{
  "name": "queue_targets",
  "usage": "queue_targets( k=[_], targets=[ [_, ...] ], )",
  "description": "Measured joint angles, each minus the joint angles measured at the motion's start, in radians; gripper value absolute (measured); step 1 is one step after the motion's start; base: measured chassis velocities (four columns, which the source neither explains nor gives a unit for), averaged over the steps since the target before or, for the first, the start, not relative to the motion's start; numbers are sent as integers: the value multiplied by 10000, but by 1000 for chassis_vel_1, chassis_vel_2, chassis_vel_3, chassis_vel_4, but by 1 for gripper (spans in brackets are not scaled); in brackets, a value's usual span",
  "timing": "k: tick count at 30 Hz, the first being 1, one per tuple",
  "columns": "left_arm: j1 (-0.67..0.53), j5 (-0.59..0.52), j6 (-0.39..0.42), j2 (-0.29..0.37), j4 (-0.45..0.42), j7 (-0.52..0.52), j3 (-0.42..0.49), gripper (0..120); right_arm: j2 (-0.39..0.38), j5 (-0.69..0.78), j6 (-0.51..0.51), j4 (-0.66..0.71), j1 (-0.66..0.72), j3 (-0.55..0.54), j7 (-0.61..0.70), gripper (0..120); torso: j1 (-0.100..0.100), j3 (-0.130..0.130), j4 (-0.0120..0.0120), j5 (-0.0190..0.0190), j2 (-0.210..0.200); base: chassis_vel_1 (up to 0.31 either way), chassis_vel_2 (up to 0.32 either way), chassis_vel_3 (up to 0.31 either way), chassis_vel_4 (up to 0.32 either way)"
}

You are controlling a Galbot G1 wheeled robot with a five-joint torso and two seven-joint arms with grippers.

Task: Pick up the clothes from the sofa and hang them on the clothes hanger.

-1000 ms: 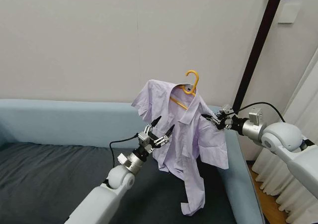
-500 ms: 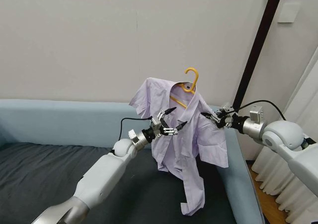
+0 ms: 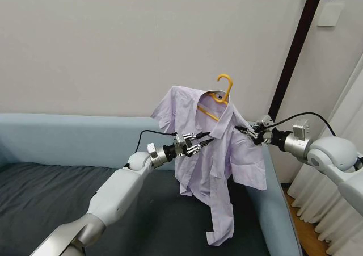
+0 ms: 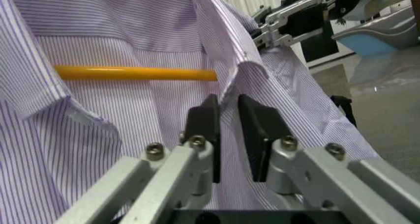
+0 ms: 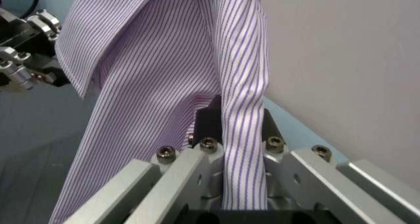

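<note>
While the shirt (image 3: 212,165) is hanging over the sofa (image 3: 57,137), hiding most of the hanger (image 3: 225,84), the left gripper (image 3: 199,142) is closing on its placket and the right gripper (image 3: 247,133) is pinching its outer edge.

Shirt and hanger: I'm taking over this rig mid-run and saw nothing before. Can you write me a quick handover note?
Left gripper: fingers closing on the shirt's front edge, just under the orange hanger.
Right gripper: shut on shirt fabric on the robot's right side.
The hanger sits inside the shirt; its hook rests on nothing.
Done: shirt is lifted over the sofa with the hanger in it.
Left: it hangs lopsided, so square it on the hanger.
</note>
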Motion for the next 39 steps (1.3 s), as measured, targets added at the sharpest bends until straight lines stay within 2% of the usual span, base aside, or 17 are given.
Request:
queue_targets(
  k=[2,3,4,10,13,17,26,30,36,39],
  targets=[
    [2,-3,0,-1,-12,0,0,9,-10,2,14,1,-12,12,1,1,0,0,0,0,0,0,0,0,0],
    [11,-8,-12,15,-68,-18,-3,2,-20,2,38,8,-35,26,6,1,0,0,0,0,0,0,0,0,0],
    [16,-10,-29,32,-101,-45,-9,0,-24,2,45,17,-52,34,7,1,0,0,0,0,0,0,0,0,0],
    [71,-29,-278,305,-652,-729,-113,0,-60,3,61,78,-181,173,30,1,0,-1,1,-1,0,0,0,0,0],
    [62,38,-361,551,-1344,-1513,-271,0,-132,-56,36,89,-159,228,132,1,0,-1,1,0,0,0,0,0,0],
    [-200,276,-379,706,-1722,-2133,-454,0,-269,-4,-121,141,-10,298,75,1,0,-1,2,0,0,0,0,0,0],
    [-650,366,-469,734,-1767,-2361,-496,0,-953,1013,-935,341,877,466,-457,1,0,-1,2,0,0,0,0,0,0],
    [-620,314,-580,397,-1478,-2232,-321,0,-1482,1157,-1385,360,1627,166,-930,1,0,-1,-2,1,0,0,0,0,0],
    [-546,340,-659,51,-1339,-2344,-160,0,-1812,1272,-1815,332,2180,-96,-1340,1,0,-2,-1,0,1,0,0,0,0],
    [-284,479,-737,-106,-1366,-2962,-27,0,-1875,1272,-1960,386,2227,-140,-1432,1,-1,-2,-3,3,0,0,0,0,0]
  ],
)
